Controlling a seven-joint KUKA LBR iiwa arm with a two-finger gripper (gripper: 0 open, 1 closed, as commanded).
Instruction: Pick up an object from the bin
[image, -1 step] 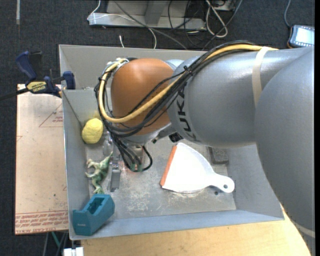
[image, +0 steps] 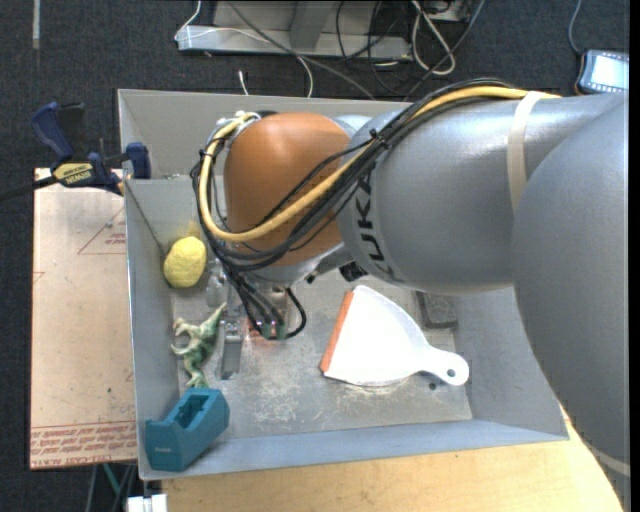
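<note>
My gripper (image: 231, 352) reaches down under the orange wrist cover to the bin floor at the left. It stands right beside a small green and white toy figure (image: 197, 343) that lies just to its left. A yellow foam ball (image: 185, 262) rests against the left wall, a little above the gripper. A teal tape dispenser (image: 186, 429) lies in the near left corner, below the toy figure. No thing shows in the gripper's hold.
A white funnel-like scoop with an orange edge (image: 378, 337) lies in the middle of the bin floor, right of the gripper. The arm and its orange cover hide the back of the bin. Cables hang beside the gripper.
</note>
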